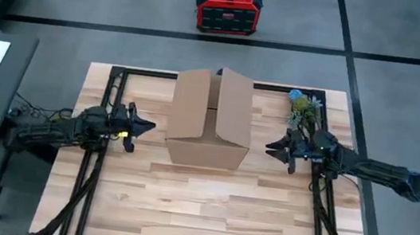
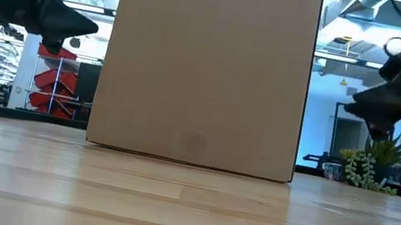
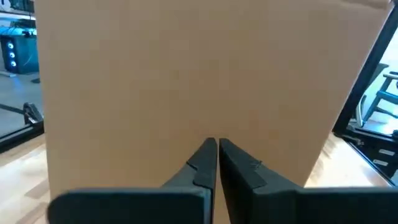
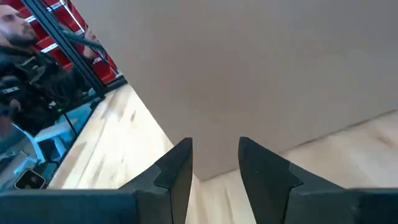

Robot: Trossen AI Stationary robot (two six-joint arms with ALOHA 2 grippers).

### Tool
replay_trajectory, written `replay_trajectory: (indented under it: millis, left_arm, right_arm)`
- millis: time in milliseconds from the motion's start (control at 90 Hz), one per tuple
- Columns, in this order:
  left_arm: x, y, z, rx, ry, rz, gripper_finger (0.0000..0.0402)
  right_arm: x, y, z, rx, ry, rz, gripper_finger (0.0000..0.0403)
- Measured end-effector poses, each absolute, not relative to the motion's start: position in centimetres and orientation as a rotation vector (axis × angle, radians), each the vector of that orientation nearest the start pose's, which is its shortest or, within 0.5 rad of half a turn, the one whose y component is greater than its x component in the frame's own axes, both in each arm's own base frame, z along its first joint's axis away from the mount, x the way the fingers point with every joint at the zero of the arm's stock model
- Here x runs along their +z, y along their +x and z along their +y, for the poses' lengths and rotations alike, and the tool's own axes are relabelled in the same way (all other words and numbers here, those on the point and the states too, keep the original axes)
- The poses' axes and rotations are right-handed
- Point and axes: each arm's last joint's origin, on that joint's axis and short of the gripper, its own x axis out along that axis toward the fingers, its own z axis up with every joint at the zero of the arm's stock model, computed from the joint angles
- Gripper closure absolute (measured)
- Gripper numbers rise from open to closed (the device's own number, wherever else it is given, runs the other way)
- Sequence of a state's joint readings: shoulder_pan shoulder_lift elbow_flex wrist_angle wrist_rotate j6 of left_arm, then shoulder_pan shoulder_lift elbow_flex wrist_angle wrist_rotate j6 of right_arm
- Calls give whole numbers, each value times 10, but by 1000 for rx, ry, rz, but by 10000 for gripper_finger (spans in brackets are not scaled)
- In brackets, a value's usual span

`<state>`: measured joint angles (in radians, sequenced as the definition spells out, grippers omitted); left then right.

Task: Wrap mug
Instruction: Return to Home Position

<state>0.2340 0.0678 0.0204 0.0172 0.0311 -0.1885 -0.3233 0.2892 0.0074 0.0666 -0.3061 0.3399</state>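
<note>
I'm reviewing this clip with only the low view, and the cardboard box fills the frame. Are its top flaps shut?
Observer: No. In the high view the cardboard box has both top flaps tilted up partway, with an open gap between them.
Operator: Is either gripper holding anything?
Observer: No. The wrist views show the left gripper shut with nothing between its fingers and the right gripper open and empty, each facing a side of the box.
</note>
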Motion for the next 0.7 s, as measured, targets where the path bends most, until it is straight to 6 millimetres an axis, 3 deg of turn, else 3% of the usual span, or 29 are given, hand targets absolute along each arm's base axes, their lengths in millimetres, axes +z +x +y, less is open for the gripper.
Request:
replay_trajectory:
  millis: [311,700]
  left_arm:
    - [167,99,21,191,-191,14,402]
    - [167,101,2,13,-188,33,402]
  right_arm:
    - [147,110,-26,-40,406,212,285]
    - [147,112,9,265,371,270,285]
